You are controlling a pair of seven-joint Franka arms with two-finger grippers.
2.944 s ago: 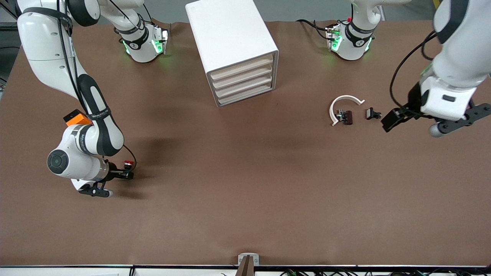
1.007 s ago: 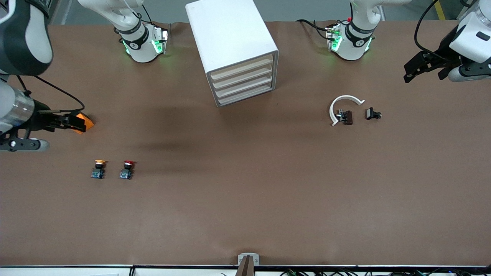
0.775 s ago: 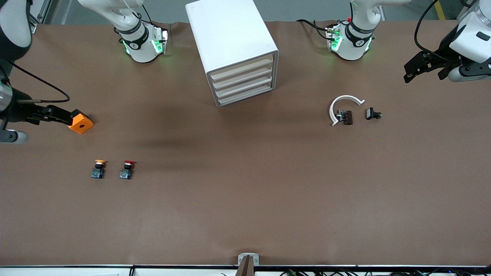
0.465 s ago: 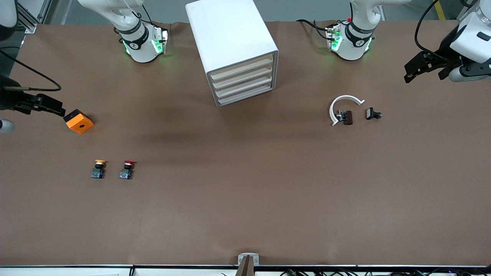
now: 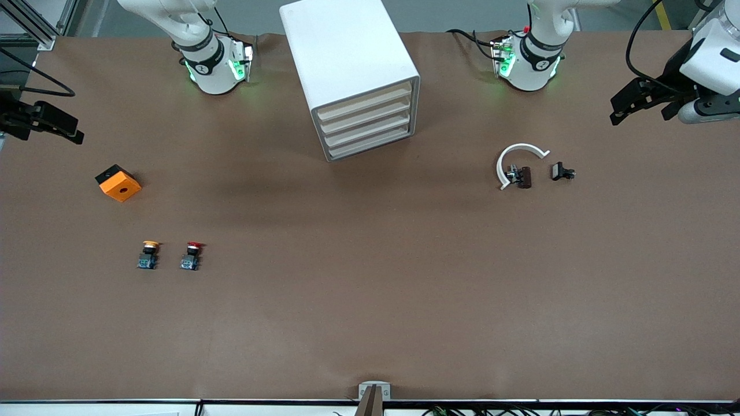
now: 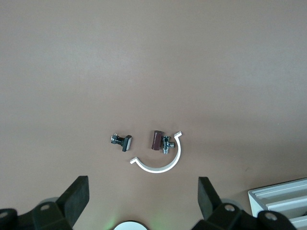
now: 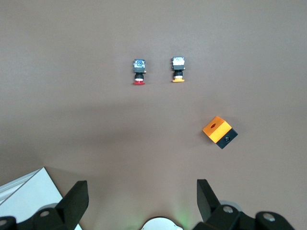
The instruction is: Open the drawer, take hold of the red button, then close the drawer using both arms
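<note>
The red-capped button (image 5: 190, 256), its base a blue square, lies on the matte brown table (image 5: 370, 300) beside an orange-capped button (image 5: 148, 255). Both grippers hang spread and empty: right gripper (image 5: 52, 122) near the orange cube (image 5: 118, 183), left gripper (image 5: 636, 103) near a curved white clip (image 5: 516, 157). Only the front view shows the white drawer cabinet (image 5: 352, 75) whole

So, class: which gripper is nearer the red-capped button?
Right. The right gripper hangs over the table's edge, above the orange cube's end; the button lies there. The left gripper waits over the other end.
</note>
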